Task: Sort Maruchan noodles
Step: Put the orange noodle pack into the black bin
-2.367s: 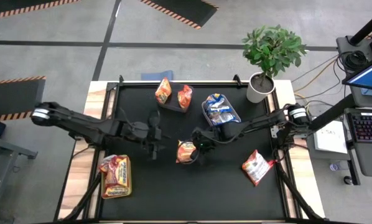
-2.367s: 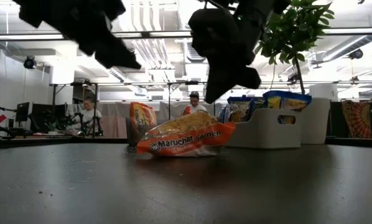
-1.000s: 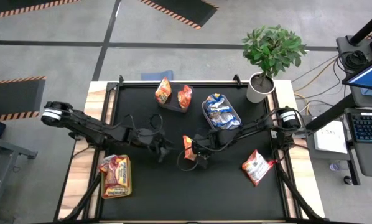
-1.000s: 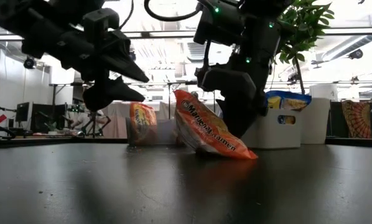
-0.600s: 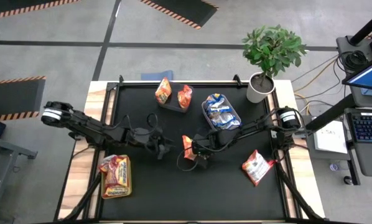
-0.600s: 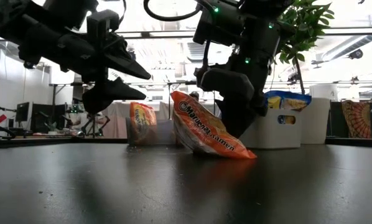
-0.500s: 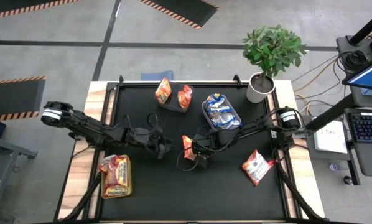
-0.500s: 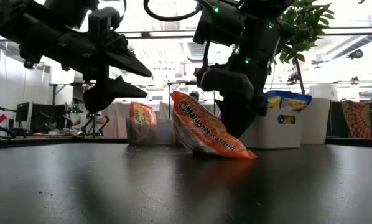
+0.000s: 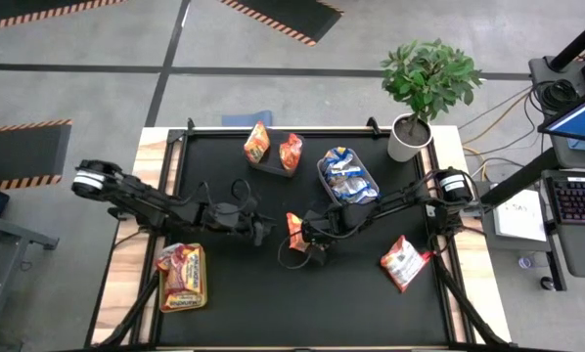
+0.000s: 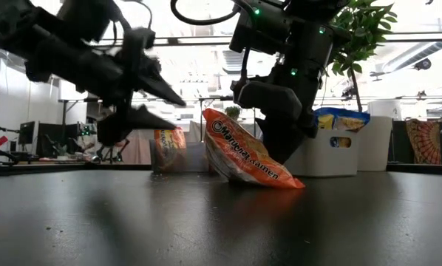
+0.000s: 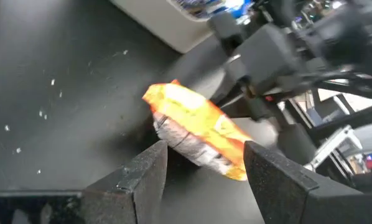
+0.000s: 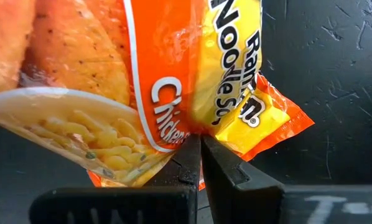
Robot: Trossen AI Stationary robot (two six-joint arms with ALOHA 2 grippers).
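Note:
An orange Maruchan noodles packet [image 9: 293, 231] stands tilted at the middle of the black table. My right gripper [image 9: 306, 236] is shut on it. My left gripper [image 9: 267, 232] hovers just left of the packet, open. In its wrist view its fingers [image 11: 153, 163] stand on either side of the packet [image 11: 195, 134] without touching. More orange packets [image 9: 272, 150] stand in a bin at the far edge. Blue-and-yellow ones [image 9: 346, 173] fill a white bin. Red ones [image 9: 181, 276] lie in a bin at the near left. My right gripper pinches the orange packet between its two fingers at one edge [image 12: 196, 132], about midway along it, and the foil puckers there. The fingers [image 10: 283, 148] slant down from above on the packet's right side. The packet leans, its lower end [image 10: 287, 182] on the table and its top toward the left.
A red-and-white packet [image 9: 403, 262] lies loose at the near right of the table. A potted plant [image 9: 422, 88] stands at the far right corner. Bare black tabletop lies between the packet and the near edge.
My left gripper has rolled about its own axis and its fingertips have come a little nearer the orange packet, still open. My right gripper and the tilted packet have kept still.

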